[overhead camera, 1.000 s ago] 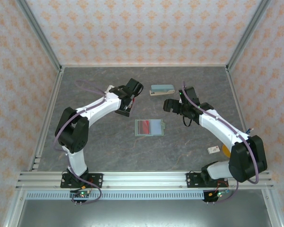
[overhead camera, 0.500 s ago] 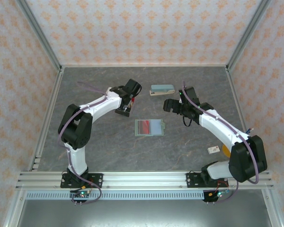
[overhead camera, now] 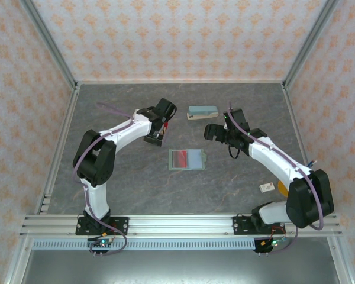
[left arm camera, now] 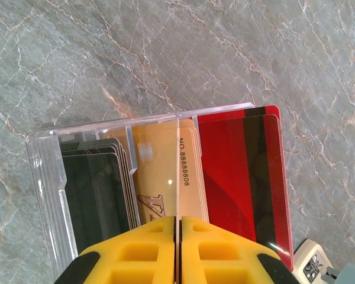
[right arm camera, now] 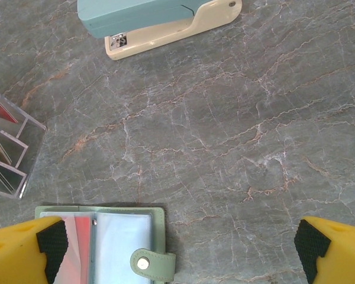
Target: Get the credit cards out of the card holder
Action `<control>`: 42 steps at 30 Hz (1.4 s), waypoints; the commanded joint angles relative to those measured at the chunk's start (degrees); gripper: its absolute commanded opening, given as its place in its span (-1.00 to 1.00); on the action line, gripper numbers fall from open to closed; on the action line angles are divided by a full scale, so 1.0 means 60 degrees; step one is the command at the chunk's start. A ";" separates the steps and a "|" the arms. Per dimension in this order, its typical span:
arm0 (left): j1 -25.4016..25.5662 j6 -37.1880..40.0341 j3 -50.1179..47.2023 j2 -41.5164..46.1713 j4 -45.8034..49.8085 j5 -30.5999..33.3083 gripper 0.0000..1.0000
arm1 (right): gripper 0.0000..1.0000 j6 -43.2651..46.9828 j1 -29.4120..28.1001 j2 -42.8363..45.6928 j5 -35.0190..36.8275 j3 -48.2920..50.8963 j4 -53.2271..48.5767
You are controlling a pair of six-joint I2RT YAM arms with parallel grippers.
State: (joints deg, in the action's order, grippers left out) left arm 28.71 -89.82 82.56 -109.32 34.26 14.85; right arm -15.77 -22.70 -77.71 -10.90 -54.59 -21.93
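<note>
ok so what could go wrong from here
The left claw holds a thin card edge-on over the tan cards in the clear plastic tray; pulling away carelessly could drag it. The soft sage-green bifold card holder lies unpinned near the open right claw, so tugging its red credit card may lift the whole holder.

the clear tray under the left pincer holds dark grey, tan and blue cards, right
Not quite: none of the cards are blue. In the left wrist view the clear tray under the left pincer holds dark grey cards, tan cards and red cards.
</note>
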 commanded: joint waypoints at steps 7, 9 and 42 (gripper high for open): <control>-0.0112 -0.0279 -0.0064 -0.0194 -0.0243 -0.0117 -0.79 | 1.00 0.0066 0.0025 0.0082 0.0043 -0.0006 -0.0204; -0.0121 -0.0254 -0.0028 -0.0193 -0.0232 -0.0085 -0.74 | 1.00 0.0068 0.0020 0.0080 0.0035 -0.0013 -0.0212; -0.0781 0.5835 -0.2557 0.4355 -0.0024 -0.1494 0.48 | 0.75 0.0276 -0.0758 -0.0417 -0.1080 -0.0363 0.0003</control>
State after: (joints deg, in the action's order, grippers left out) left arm 25.23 -60.29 71.35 -86.13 30.52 5.10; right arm -14.70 -24.77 -78.61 -18.02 -54.65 -21.26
